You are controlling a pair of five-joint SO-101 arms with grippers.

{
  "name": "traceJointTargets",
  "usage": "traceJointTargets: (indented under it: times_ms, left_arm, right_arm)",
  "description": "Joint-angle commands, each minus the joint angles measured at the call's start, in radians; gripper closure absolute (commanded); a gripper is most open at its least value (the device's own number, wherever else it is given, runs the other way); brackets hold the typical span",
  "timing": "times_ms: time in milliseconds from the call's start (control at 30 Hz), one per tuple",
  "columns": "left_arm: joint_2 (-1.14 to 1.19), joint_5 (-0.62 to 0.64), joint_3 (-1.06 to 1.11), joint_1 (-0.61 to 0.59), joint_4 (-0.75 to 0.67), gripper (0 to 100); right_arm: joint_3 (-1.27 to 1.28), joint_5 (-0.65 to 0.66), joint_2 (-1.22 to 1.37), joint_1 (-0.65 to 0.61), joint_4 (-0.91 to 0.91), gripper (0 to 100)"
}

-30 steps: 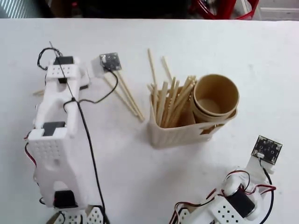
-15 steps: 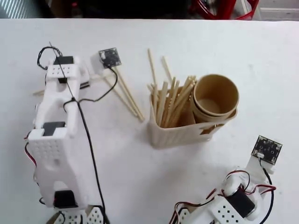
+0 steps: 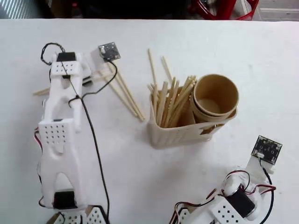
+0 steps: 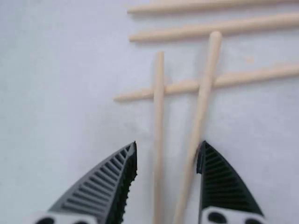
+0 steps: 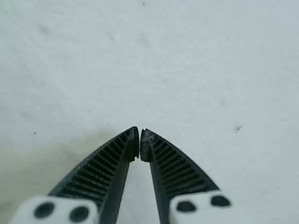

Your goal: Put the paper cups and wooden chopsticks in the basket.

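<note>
A cream slotted basket (image 3: 180,134) stands mid-table holding several wooden chopsticks (image 3: 169,100) and stacked paper cups (image 3: 216,99). More loose chopsticks (image 3: 127,97) lie on the table to its left, beside the left arm (image 3: 60,116). In the left wrist view my left gripper (image 4: 167,145) is open low over the table, with two chopsticks (image 4: 159,135) running between its fingers (image 4: 117,182). A third chopstick (image 4: 233,78) lies under those two. My right gripper (image 5: 140,134) is shut on nothing above bare table, near the front right.
Two chopsticks (image 3: 152,65) lie just behind the basket, and one chopstick (image 3: 42,92) pokes out left of the left arm. The right arm (image 3: 233,200) is folded at the front right corner. Red chair legs (image 3: 219,8) stand beyond the table's far edge.
The left arm has stretched a little farther from its base, and its wrist camera board has shifted toward the far edge. The right arm, basket and cups have not moved.
</note>
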Motion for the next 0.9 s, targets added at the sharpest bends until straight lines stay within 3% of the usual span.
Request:
traceJointTargets:
  times_ms: [0,267,500,767,867]
  left_arm:
    - [0.133,0.017,-0.209,0.002,0.087,79]
    - [0.392,0.009,-0.566,0.004,0.282,97]
    - [0.507,0.009,-0.853,0.012,0.459,98]
    - [0.286,0.025,-0.845,0.031,0.644,98]
    - [0.166,0.132,-0.844,0.025,0.654,98]
  right_arm:
    - [0.009,-0.003,-0.008,0.008,-0.01,97.9]
    - [0.009,-0.003,-0.008,0.008,-0.01,97.9]
    - [0.009,-0.003,-0.008,0.008,-0.01,97.9]
    - [0.009,-0.003,-0.008,0.008,-0.01,97.9]
    - [0.009,-0.003,-0.008,0.008,-0.01,97.9]
